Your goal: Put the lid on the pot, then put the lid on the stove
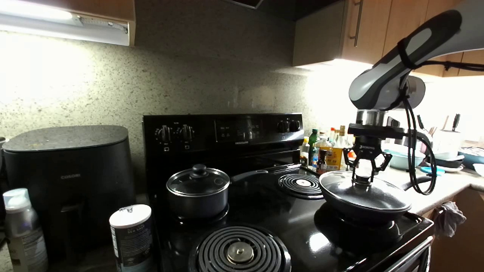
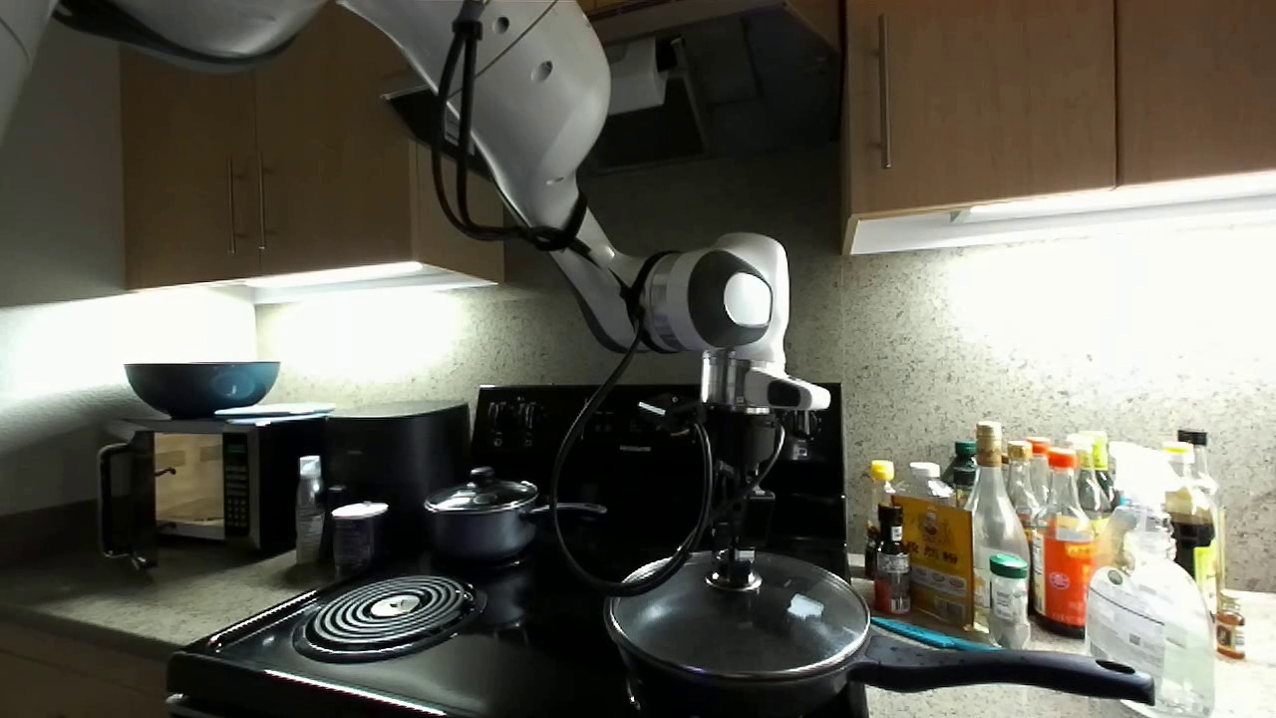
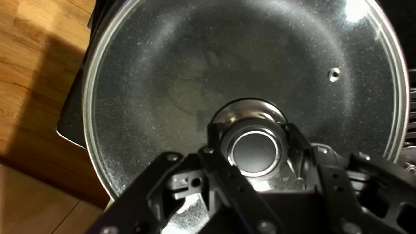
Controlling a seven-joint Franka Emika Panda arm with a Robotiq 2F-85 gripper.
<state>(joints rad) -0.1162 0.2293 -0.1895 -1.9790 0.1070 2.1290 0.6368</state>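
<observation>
The gripper point(image 3: 253, 136) is letting go of the silver-ringed black knob point(image 3: 255, 152) of the glass lid point(image 3: 240, 74). A steel rim point(image 3: 88, 107) is circling the glass; a steam vent point(image 3: 334, 74) is showing at right. Wood flooring point(image 3: 29, 74) is lying past the stove point(image 3: 73, 117) at left, while a coil burner point(image 3: 412, 113) is partly showing at right.

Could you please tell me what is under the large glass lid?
The black frying pan, its dark interior dimly visible through the lid. The hand and knob cover part of it; the pan hides part of the stove beneath.
</observation>
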